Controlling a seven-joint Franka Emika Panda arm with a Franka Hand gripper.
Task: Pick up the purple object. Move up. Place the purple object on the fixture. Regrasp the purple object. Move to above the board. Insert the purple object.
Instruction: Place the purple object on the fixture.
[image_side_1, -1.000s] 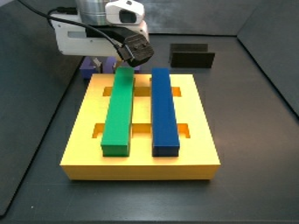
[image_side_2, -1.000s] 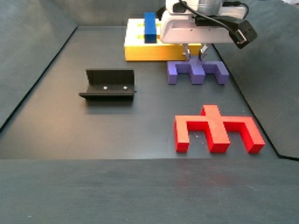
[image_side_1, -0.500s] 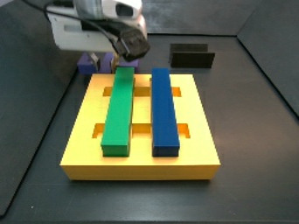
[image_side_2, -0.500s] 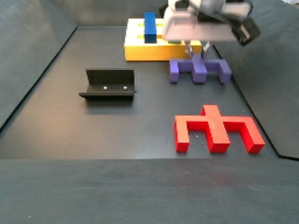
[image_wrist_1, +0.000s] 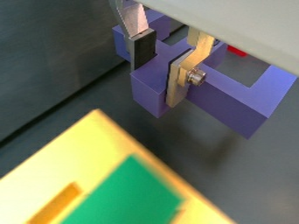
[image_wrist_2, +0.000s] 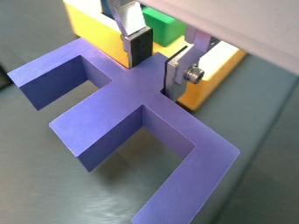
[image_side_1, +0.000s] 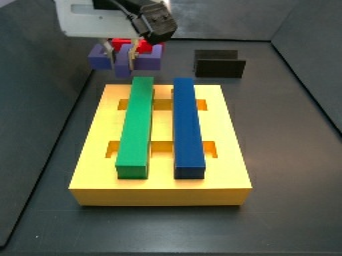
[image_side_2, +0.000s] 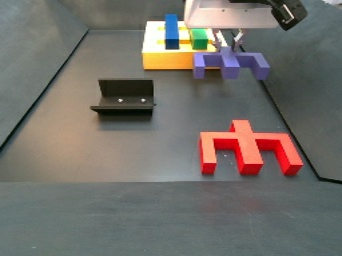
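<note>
The gripper (image_side_2: 229, 50) is shut on the purple object (image_side_2: 230, 66), a comb-shaped block, and holds it in the air above the dark floor beside the board (image_side_2: 158, 58). In both wrist views the silver fingers clamp its middle stem (image_wrist_1: 158, 87) (image_wrist_2: 128, 131), with the gripper (image_wrist_1: 162, 68) (image_wrist_2: 156, 66) centred on it. In a side view the gripper (image_side_1: 130, 52) and the purple object (image_side_1: 104, 55) hang just behind the yellow board (image_side_1: 94, 170). The black fixture (image_side_2: 123, 96) (image_side_1: 221, 63) stands on the floor, apart from the gripper.
The board bears a long green bar (image_side_1: 136, 125) and a long blue bar (image_side_1: 189, 125). A red comb-shaped block (image_side_2: 249, 147) lies on the floor. Dark walls enclose the floor on all sides.
The gripper has risen with the purple object in it; the block has left the floor and now hangs in the air. Nothing else has moved.
</note>
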